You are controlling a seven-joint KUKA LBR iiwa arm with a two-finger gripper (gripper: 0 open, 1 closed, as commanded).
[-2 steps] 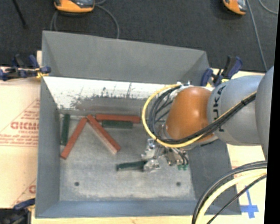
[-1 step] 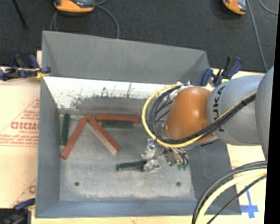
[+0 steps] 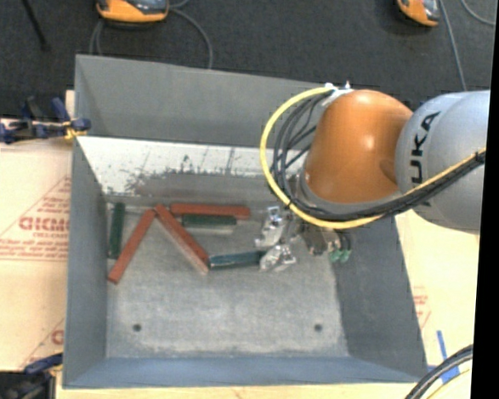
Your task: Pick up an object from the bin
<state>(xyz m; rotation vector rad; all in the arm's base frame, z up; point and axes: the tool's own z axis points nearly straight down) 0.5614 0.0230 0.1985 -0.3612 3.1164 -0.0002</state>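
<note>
Right of the bin's (image 3: pixel 87 277) middle, the end effector (image 3: pixel 277 244) sits at a dark green stick's (image 3: pixel 235 259) right end; whether it is spread or pinching, I cannot tell.

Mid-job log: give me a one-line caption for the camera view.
Claw inside the grey bin, at the right end of a dark green stick beside red-brown sticks.

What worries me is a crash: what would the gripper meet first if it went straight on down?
Probably the right end of the dark green stick lying just beneath the gripper, then the bin floor. How much height is left between them is unclear from above.
</note>
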